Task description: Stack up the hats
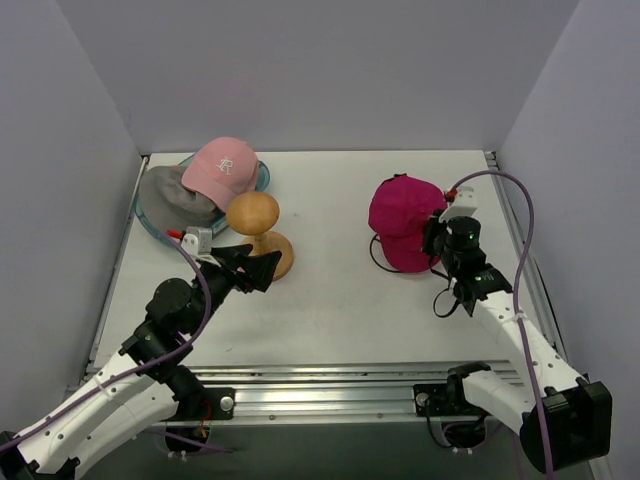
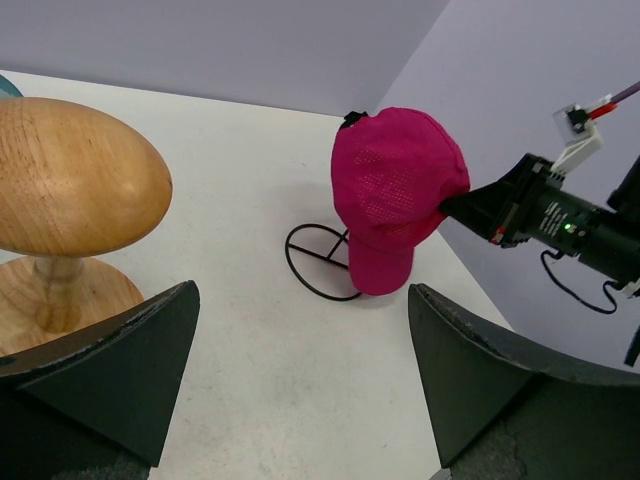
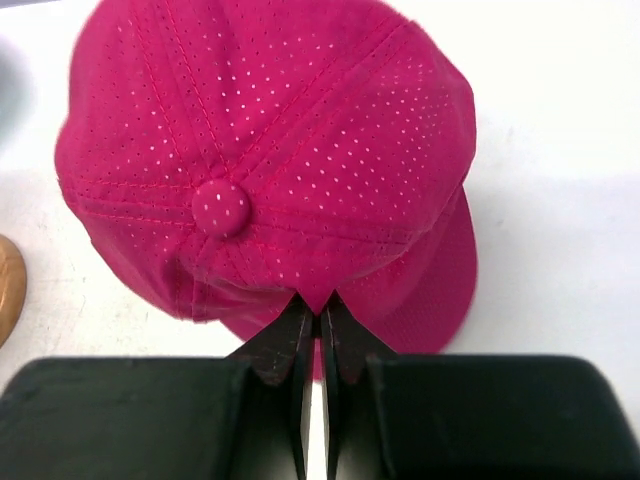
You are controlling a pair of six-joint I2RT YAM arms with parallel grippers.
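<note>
The magenta cap (image 1: 402, 220) hangs over a black wire stand (image 2: 318, 262) at the right of the table, also in the left wrist view (image 2: 395, 190) and filling the right wrist view (image 3: 265, 150). My right gripper (image 3: 317, 310) is shut on a pinch of the magenta cap's fabric at its side. A light pink cap with a white logo (image 1: 222, 168) and a grey cap (image 1: 175, 194) lie at the back left. My left gripper (image 1: 262, 268) stands open beside the wooden stand's base, nothing between its fingers (image 2: 120, 370).
A round-topped wooden hat stand (image 1: 256, 225) stands left of centre, close to my left gripper. A translucent teal-blue tub (image 1: 150, 221) holds the pink and grey caps. Grey walls close in the table on three sides.
</note>
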